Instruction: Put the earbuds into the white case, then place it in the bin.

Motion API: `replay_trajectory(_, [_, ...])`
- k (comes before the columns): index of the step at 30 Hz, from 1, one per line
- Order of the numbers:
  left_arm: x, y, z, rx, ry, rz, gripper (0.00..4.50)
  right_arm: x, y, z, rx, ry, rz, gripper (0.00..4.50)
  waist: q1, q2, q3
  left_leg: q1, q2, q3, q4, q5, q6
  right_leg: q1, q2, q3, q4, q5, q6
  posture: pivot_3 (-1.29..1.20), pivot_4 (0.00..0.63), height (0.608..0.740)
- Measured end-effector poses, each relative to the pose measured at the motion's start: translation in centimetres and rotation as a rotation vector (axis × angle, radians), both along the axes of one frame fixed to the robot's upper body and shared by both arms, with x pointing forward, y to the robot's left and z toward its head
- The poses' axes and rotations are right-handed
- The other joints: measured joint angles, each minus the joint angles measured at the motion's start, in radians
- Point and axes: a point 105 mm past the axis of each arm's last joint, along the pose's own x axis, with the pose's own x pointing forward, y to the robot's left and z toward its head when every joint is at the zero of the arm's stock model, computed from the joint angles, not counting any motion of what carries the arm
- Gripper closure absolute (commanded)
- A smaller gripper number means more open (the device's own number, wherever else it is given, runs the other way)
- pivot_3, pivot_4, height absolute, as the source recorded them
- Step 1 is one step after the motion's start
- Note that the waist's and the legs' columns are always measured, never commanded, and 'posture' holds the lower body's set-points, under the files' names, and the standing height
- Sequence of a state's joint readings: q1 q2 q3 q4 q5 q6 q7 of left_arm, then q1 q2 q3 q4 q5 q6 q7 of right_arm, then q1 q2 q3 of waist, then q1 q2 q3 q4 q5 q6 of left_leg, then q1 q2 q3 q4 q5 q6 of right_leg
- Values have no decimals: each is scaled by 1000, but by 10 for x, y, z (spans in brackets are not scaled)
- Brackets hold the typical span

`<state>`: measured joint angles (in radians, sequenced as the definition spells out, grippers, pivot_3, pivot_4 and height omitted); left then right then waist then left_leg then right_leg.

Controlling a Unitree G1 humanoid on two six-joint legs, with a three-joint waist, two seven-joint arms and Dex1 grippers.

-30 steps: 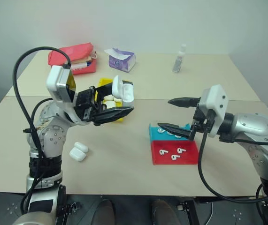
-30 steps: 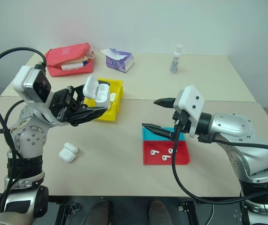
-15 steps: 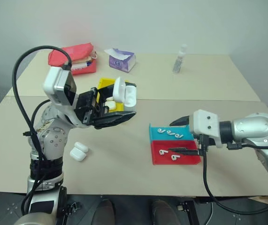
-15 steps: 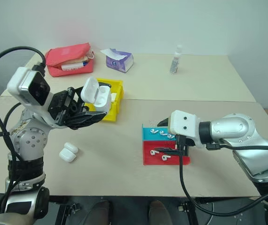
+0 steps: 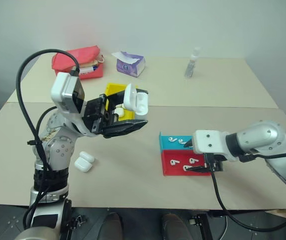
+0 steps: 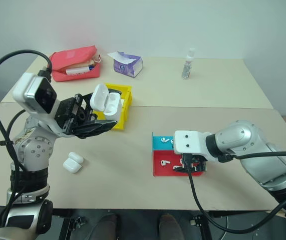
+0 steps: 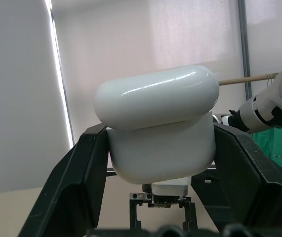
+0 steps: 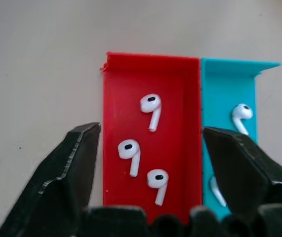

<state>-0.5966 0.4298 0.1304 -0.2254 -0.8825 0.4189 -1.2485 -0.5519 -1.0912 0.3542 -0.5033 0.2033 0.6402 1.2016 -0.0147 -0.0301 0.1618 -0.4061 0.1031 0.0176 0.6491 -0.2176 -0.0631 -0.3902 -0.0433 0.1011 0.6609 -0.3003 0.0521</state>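
My right gripper (image 8: 148,163) hangs over the red half of the tray (image 8: 180,74), fingers spread with nothing between them. Three earbuds (image 8: 129,150) lie in the gap just beyond the tips; a finger cuts off part of one earbud in the teal half (image 8: 224,79), and another lies clear there. From the head views my own wrist hides part of the tray. The tray walls close in on both sides; open desk (image 5: 132,185) lies to my left.

My left gripper (image 7: 155,197) is clenched on the white case (image 7: 160,148), lid flipped up, held well above the desk. Its inside is hard to make out. The yellow bin (image 5: 113,90) sits just behind it, partly hidden. One more white case rests below my left arm.
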Motion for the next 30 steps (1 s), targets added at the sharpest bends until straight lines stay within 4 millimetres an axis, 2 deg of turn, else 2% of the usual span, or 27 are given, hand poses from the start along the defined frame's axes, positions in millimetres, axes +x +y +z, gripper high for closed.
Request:
replay_trajectory(8, [-4, -1, -4, -3, 14, 22, 1606, 0, -4, -26, -125, 92, -38, 1203, 1, 0, 0, 0, 0, 0, 0, 0, 0, 0, 0, 0, 0, 0, 0, 0, 150, 740])
replay_trajectory(30, [-10, -1, -7, -8, 28, 69, 1606, 12, -6, -44, -161, 153, -78, 1203, 1, 0, 0, 0, 0, -1, 0, 0, 0, 0, 0, -1, -2, 0, 0, 0, 150, 740])
